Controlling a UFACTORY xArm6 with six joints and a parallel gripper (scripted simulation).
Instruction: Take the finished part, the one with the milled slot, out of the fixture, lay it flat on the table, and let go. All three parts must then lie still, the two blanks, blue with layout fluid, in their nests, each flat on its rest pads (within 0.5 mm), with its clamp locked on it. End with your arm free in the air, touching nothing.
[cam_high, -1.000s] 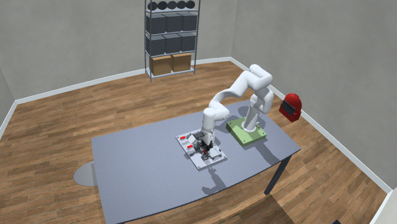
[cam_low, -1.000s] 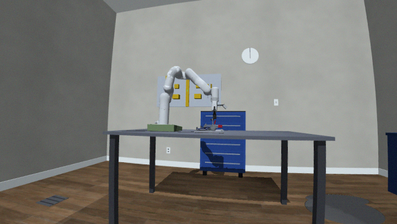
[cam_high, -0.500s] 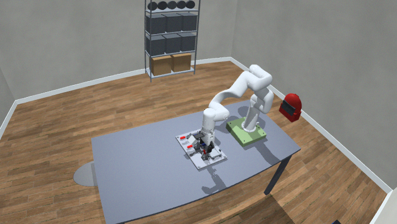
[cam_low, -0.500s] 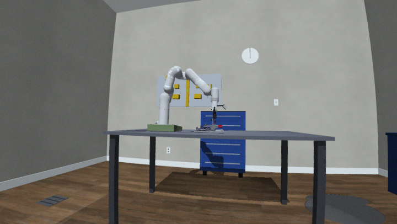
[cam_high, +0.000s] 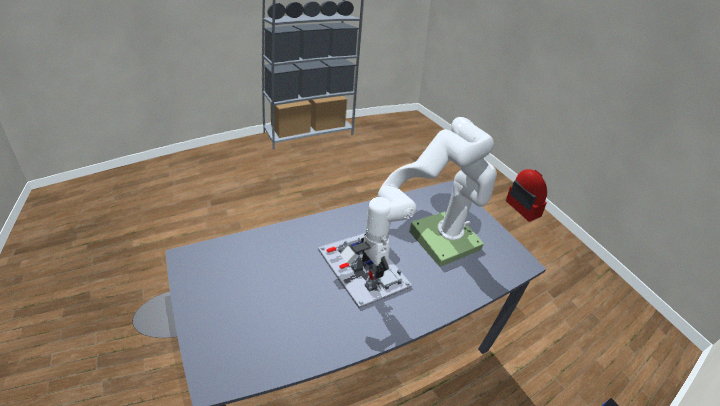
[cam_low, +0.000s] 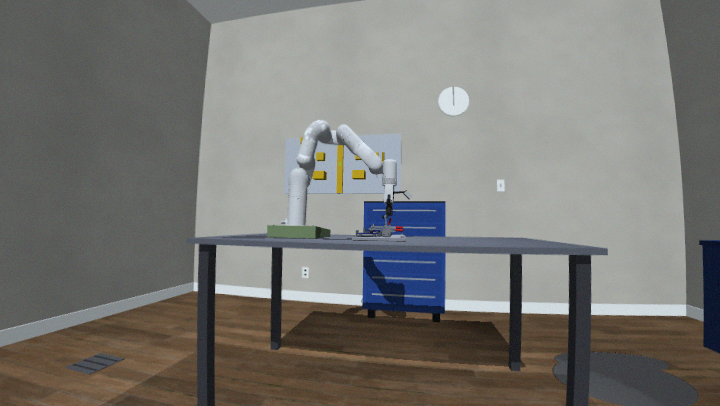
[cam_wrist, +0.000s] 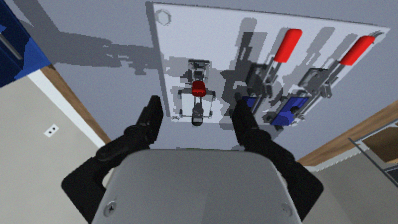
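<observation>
The pale fixture plate (cam_high: 364, 298) (cam_wrist: 220, 30) (cam_low: 374, 238) lies on the grey table (cam_high: 262, 302). Two blue blanks (cam_wrist: 248, 103) (cam_wrist: 290, 111) sit in the middle and right nests. Their clamps' red handles (cam_wrist: 287, 45) (cam_wrist: 357, 50) (cam_high: 331, 249) (cam_high: 344, 265) lie flat. The left clamp's red handle (cam_wrist: 198, 89) (cam_high: 371, 274) stands upright over the third nest. The pale part there is hard to make out. My gripper (cam_wrist: 198, 107) (cam_high: 375, 272) (cam_low: 388, 212) is open wide. It hangs straight above that upright handle, with a finger on either side and nothing between them.
The arm's green base block (cam_high: 446, 247) (cam_low: 297, 231) stands on the table behind the fixture. A blue drawer cabinet (cam_low: 403, 282) stands beyond the table. A shelf rack (cam_high: 310, 70) is at the far wall.
</observation>
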